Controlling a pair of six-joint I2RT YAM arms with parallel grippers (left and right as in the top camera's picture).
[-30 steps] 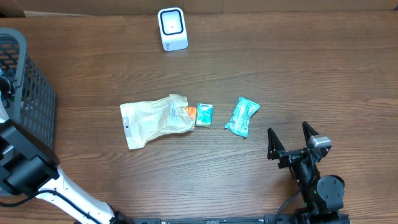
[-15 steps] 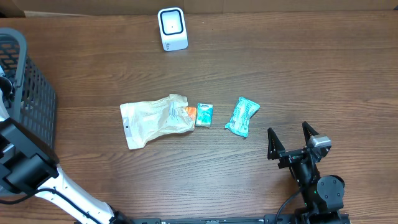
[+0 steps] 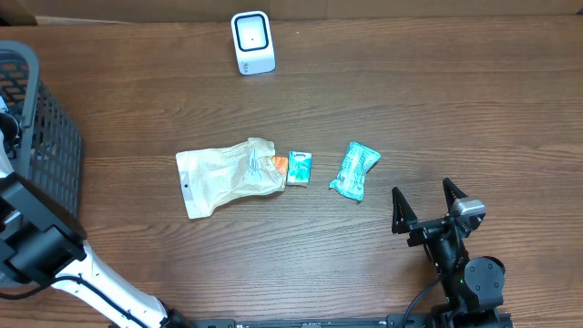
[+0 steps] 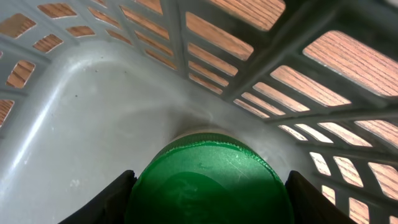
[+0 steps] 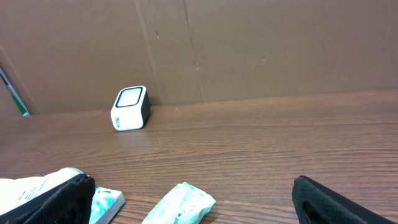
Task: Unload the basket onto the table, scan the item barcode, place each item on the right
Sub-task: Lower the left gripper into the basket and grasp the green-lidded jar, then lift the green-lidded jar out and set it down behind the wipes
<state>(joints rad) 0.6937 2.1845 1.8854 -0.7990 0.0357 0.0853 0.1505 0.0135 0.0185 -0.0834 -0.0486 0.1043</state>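
My left claw (image 4: 210, 200) is down inside the dark grey slatted plastic basket (image 3: 41, 128). Its two fingers (image 4: 119, 200) stand on either side of a round, glossy green-topped item (image 4: 208, 177) that rests on the basket floor near a corner. The fingers sit close against the item's sides, but I cannot tell whether they are pressing it yet.

My right claw (image 3: 422, 193) is near the front edge of the brown wooden table (image 3: 437, 100), spread wide with nothing between its fingers.

Beyond it lies a crinkled teal packet (image 3: 354, 169). Left of that is a small teal box (image 3: 299, 168), just beside a crumpled beige pouch (image 3: 228, 175).

The white cube-shaped barcode scanner (image 3: 252, 42) stands at the far edge, well apart from the basket and from both claws.
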